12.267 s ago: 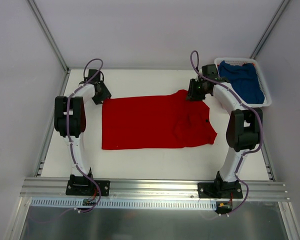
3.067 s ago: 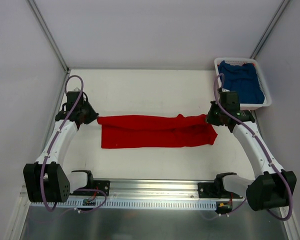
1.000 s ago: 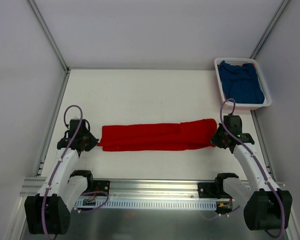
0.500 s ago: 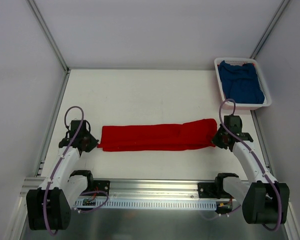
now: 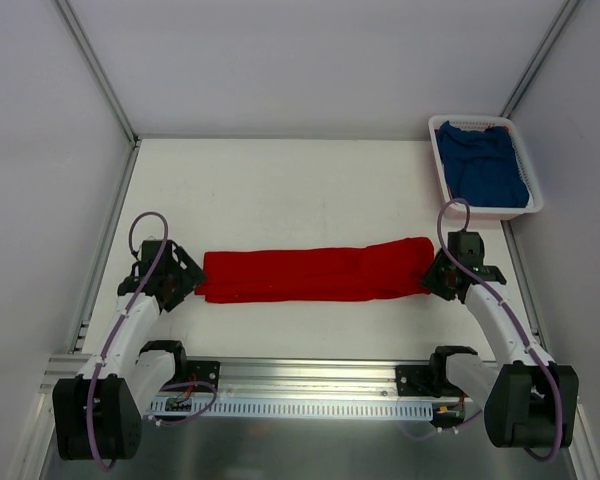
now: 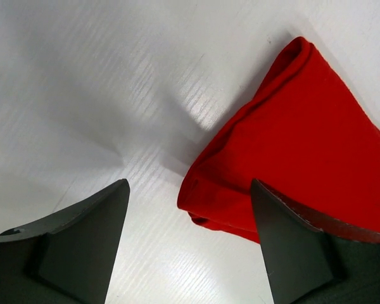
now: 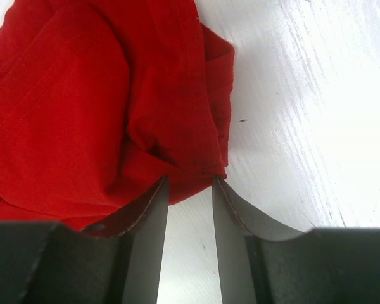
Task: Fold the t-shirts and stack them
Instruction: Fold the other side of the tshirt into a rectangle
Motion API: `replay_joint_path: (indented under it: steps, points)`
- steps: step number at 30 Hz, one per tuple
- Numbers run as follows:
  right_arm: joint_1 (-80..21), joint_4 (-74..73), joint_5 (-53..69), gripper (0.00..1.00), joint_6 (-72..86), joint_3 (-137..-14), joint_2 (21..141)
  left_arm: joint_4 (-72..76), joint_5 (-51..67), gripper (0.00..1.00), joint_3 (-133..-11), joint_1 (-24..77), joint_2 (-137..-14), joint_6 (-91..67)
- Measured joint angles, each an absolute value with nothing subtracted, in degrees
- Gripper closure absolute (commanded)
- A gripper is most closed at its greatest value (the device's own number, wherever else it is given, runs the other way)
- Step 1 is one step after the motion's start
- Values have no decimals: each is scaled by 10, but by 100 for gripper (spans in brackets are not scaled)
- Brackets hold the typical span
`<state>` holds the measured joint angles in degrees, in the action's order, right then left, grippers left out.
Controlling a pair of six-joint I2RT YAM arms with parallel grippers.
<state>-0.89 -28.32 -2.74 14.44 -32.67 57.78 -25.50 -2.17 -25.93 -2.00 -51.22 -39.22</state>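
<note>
The red t-shirt [image 5: 310, 272] lies folded into a long narrow strip across the near half of the white table [image 5: 280, 180]. My left gripper [image 5: 185, 278] sits at the strip's left end with its jaws wide apart; in the left wrist view the red t-shirt's corner [image 6: 291, 158] lies loose on the table between the fingers [image 6: 82, 247]. My right gripper [image 5: 432, 277] is at the right end, its jaws parted a little, and the red cloth's edge [image 7: 114, 114] reaches just to the fingertips [image 7: 153, 215] with bare table showing between them. The blue t-shirt [image 5: 485, 170] lies in the basket.
The white slatted basket [image 5: 470, 119] stands at the far right corner of the table. Grey enclosure walls and metal frame rails border the table on the left, the right and the back. A metal rail [image 5: 310, 372] with both arm bases runs along the near edge.
The left gripper has gone from half open to wide open, and both grippers have let go of the ends of the red t-shirt. The t-shirt has been folded into a narrower strip, and the arms have shifted a lot.
</note>
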Motion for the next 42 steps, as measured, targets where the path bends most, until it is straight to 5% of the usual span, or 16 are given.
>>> replay_joint_path:
  steps: [15, 25, 42]
  points:
    - [-41, -303, -42, 63, 100, -483, 613, -253, -4, 21, -387, -20, -540, -368]
    - [-169, -283, -41, 63, 105, -492, 753, -220, 26, 21, -409, 19, -660, -349]
    - [-220, -229, -36, 64, 116, -495, 872, -156, 61, 22, -420, 66, -759, -330]
